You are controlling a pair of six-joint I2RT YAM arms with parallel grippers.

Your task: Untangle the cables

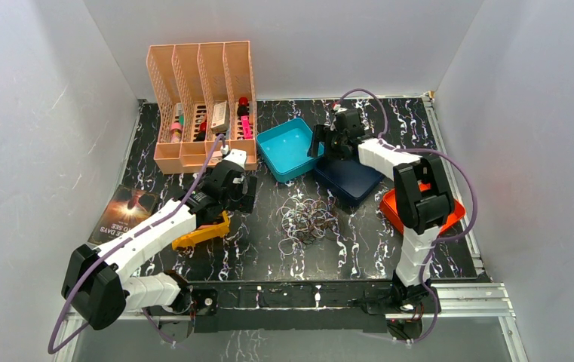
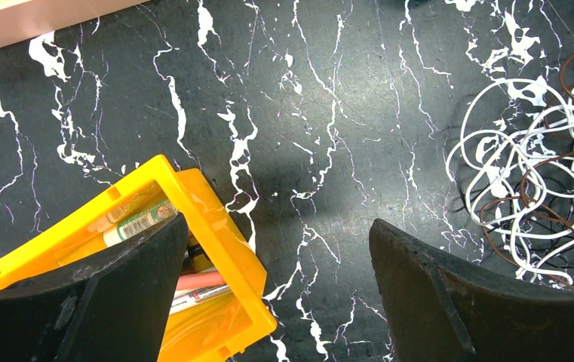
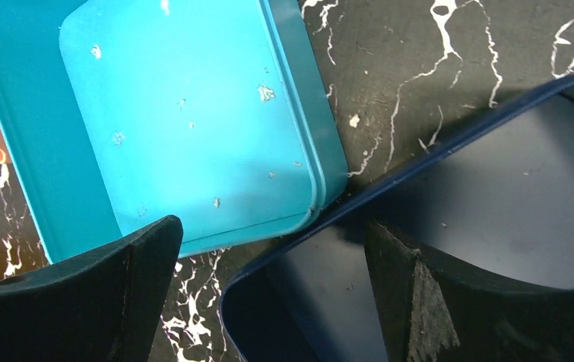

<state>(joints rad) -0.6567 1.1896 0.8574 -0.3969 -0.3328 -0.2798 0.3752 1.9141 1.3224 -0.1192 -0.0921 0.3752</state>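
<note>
The cables (image 1: 308, 219) lie in a palm-sized tangle of white, brown and black loops on the black marbled table (image 1: 268, 249), near its middle. In the left wrist view the cables (image 2: 540, 181) show at the right edge. My left gripper (image 2: 276, 249) is open and empty, above the table between a yellow bin (image 2: 193, 249) and the tangle; it also shows in the top view (image 1: 238, 185), left of the tangle. My right gripper (image 3: 272, 249) is open and empty, over the left corner of a dark blue tray (image 3: 495, 181), and it shows in the top view (image 1: 333, 143).
A turquoise tray (image 1: 290, 148) touches the dark blue tray (image 1: 351, 181). An orange tray (image 1: 449, 215) lies at the right under the right arm. A peach slotted organizer (image 1: 201, 98) with small items stands back left. The yellow bin (image 1: 204, 232) holds pens. A booklet (image 1: 121, 211) lies at the left.
</note>
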